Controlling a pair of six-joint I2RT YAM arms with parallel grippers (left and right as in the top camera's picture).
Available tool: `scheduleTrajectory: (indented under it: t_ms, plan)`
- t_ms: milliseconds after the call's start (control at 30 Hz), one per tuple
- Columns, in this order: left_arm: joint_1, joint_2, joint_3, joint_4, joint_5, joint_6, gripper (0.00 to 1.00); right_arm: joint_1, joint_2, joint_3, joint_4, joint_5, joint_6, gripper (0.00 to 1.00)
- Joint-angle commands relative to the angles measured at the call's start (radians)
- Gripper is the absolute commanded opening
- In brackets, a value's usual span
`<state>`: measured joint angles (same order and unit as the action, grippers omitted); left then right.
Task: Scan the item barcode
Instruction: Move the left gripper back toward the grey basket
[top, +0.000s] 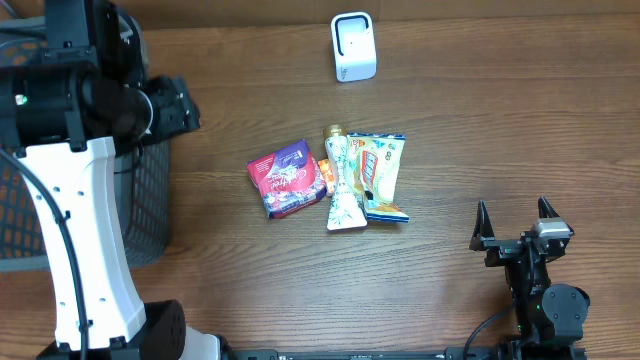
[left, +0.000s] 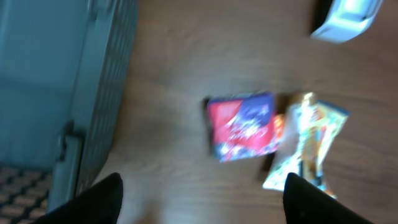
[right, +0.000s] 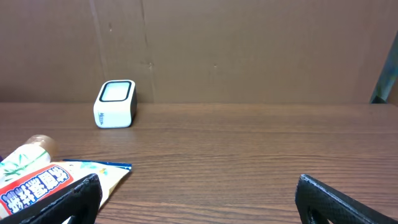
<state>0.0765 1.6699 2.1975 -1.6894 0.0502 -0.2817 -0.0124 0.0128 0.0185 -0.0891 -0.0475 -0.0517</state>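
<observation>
The left gripper (left: 202, 200) and right gripper (right: 198, 198) were open and empty. The snack packs (top: 345, 185) lay away from the scanner (top: 352, 45), not scanned yet.

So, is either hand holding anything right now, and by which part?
Nothing is held. The left hand is open over the table; the right hand is open too, and empty.

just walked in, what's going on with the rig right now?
Nothing is held. The left gripper is open beside the basket, its camera on the red-purple packet. The right gripper sits open at the table's near right. That packet, a white pouch and a yellow packet lie together in front of the white scanner.
</observation>
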Motion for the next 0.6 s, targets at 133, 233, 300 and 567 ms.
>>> scheduleTrajectory:
  t_ms: [133, 233, 300, 567]
  plan:
    - [0.017, -0.013, -0.19, 0.0, -0.08, 0.011, 0.13, 0.004, -0.01, -0.01, 0.007, 0.002, 0.002, 1.0]
    - [0.017, -0.013, -0.234, -0.001, -0.159, -0.055, 0.04, 0.004, -0.01, -0.01, 0.007, 0.002, 0.002, 1.0]
    - [0.017, -0.013, -0.246, 0.0, -0.18, -0.059, 0.04, 0.004, -0.01, -0.01, 0.007, 0.002, 0.002, 1.0]
    - [0.024, -0.013, -0.28, 0.0, -0.249, -0.066, 0.04, 0.004, -0.01, -0.01, 0.007, 0.002, 0.002, 1.0]
